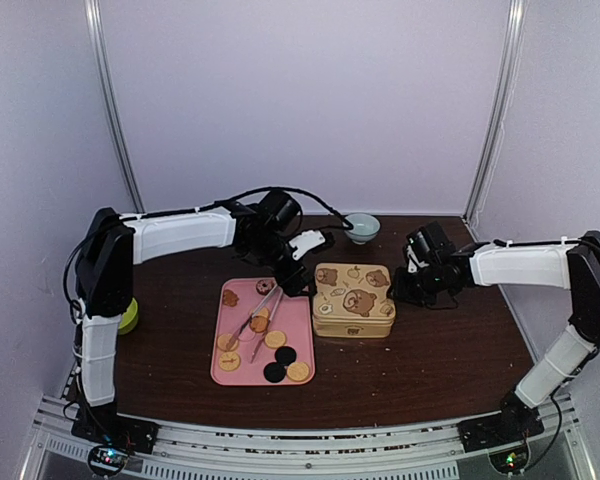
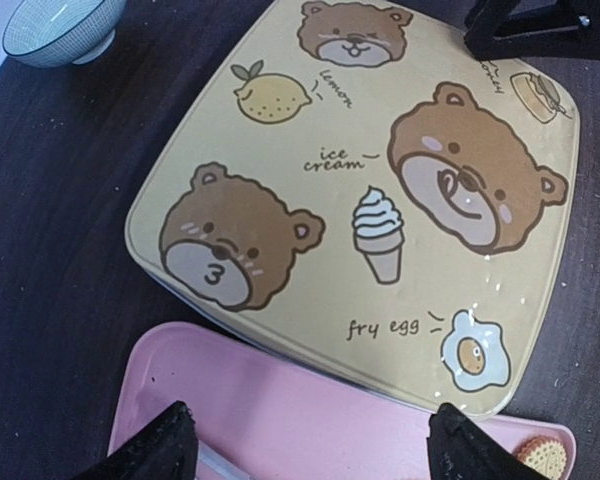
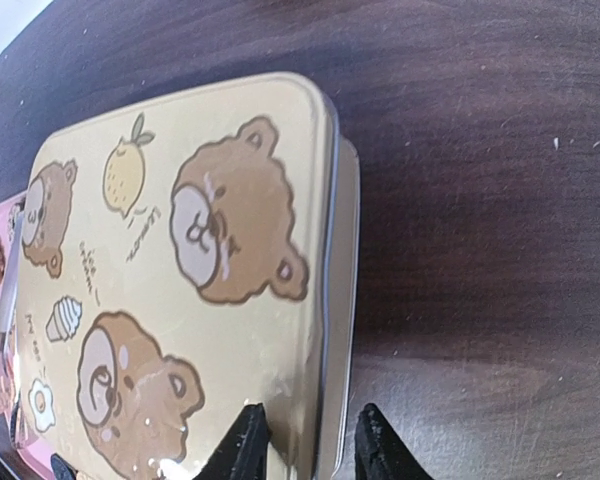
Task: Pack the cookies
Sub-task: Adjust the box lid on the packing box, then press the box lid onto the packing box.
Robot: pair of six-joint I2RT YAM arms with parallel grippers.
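While straddling the tin rim with the narrowed right end effector, hold uncertain, and hovering the left end effector wide over the tray of cookies, risks a slip shoving the tin.

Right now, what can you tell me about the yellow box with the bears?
The tin is square, round-cornered, shiny pale gold, lid on. Its lid shows brown bears, a lemon, ice cream, a fried egg. It sits flat on the dark table beside the pink tray. The right gripper straddles one edge.
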